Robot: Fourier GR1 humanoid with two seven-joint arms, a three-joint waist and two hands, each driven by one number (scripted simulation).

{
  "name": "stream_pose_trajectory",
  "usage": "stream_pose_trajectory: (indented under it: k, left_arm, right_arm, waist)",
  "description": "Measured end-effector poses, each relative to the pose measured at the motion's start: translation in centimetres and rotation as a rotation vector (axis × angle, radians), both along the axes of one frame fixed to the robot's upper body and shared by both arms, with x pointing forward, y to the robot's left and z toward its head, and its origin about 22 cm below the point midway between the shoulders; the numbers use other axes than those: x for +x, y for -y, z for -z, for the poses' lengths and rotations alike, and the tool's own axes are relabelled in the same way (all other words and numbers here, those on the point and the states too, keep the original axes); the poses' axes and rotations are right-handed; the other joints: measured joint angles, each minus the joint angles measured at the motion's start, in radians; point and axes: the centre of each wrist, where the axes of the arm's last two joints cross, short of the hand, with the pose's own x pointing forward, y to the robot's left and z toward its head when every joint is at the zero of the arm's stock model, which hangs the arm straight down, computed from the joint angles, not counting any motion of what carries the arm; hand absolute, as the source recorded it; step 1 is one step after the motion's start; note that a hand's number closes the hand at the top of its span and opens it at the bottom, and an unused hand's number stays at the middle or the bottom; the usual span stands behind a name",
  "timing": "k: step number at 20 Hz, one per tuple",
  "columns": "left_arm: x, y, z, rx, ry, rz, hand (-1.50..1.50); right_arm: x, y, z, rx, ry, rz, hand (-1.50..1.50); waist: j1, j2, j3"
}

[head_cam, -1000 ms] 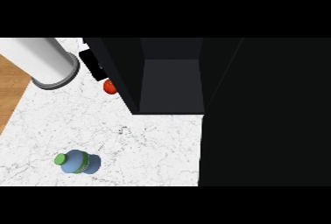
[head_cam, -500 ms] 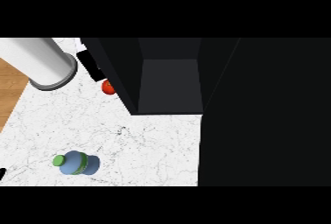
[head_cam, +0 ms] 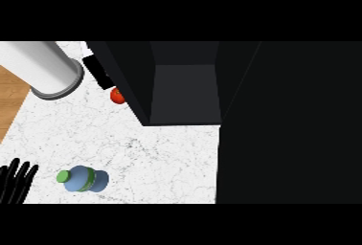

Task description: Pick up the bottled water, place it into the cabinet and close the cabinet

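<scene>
Now, at the near left edge we see our left hand [head_cam: 17, 181], fingers straight and spread, holding nothing. Just right of it the bottled water [head_cam: 83, 179] stands on the white marble counter [head_cam: 141, 143], green cap on top. Farther right stands the dark cabinet [head_cam: 185, 91], its door open.

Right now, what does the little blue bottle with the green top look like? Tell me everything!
The bottled water is small, with a see-through blue body, a round green cap on top and a green band around the middle. It sits on the white marbled counter, near the lower left, well away from the open dark cabinet. It stands upright, seen from this steep view. Nothing touches it: the black left hand shows just to its left, fingers straight, with a gap between them.
</scene>
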Motion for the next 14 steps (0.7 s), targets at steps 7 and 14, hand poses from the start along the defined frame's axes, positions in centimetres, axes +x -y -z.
stream_pose_trajectory:
  k: [7,14]
  left_arm:
    - [2.1,0.1,4.8,-0.021,-0.031,-0.031,-1.50]
    - [4.3,0.7,9.3,-0.022,-0.054,-0.090,-1.50]
  right_arm:
    - [-1.3,0.2,0.2,-0.011,-0.002,-0.006,-1.50]
    - [-2.1,0.7,0.4,-0.035,-0.002,-0.010,-1.50]
  waist:
    - [-0.005,0.000,-0.001]
    - [-0.004,0.002,-0.001]
